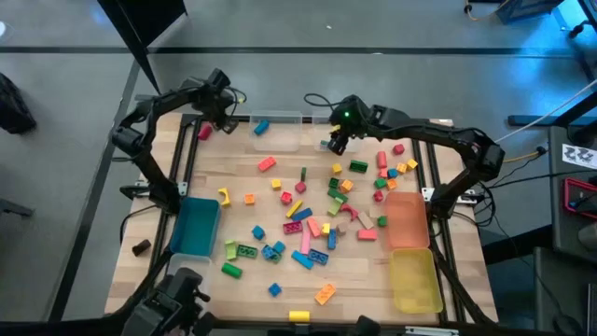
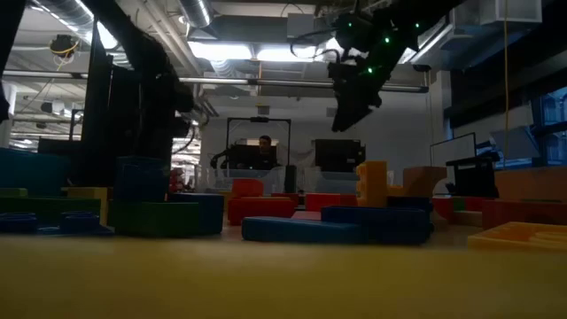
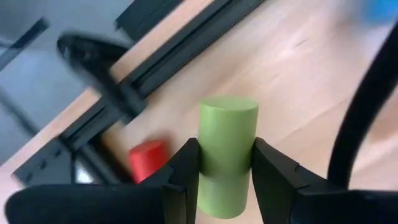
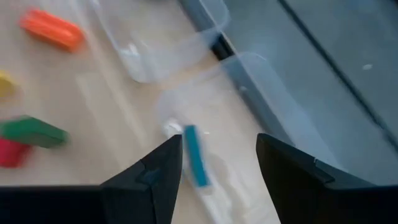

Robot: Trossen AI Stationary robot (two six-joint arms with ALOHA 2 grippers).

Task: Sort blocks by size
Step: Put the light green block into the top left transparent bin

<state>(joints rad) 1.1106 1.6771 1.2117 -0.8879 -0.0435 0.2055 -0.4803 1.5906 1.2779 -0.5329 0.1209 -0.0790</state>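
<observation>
My left gripper [image 1: 222, 119] is over the table's far left corner, shut on a light green cylinder block [image 3: 227, 134]. A red block [image 3: 148, 160] lies on the wood just beside it, next to the table's black frame. My right gripper [image 1: 336, 142] hangs open at the far middle of the table, nothing between its fingers [image 4: 219, 146]. Below it stands a clear bin [image 4: 186, 43] and a blue block [image 4: 196, 160] lies on clear plastic. Many coloured blocks [image 1: 308, 224] lie scattered over the middle of the table. My left gripper pinches the green cylinder by its round side [image 3: 226, 163] between the two fingers, one on each side. The fingers point down from above and the cylinder runs along them. Its flat far end [image 3: 229, 107] reaches beyond the fingertips and looks clear of the table.
A teal bin [image 1: 196, 227] stands at the left edge, an orange bin [image 1: 408, 219] and a yellow bin [image 1: 416, 280] at the right edge. The clear bin [image 1: 280, 129] sits at the far edge with a blue block [image 1: 261, 127] in it. Bare wood shows at the near left.
</observation>
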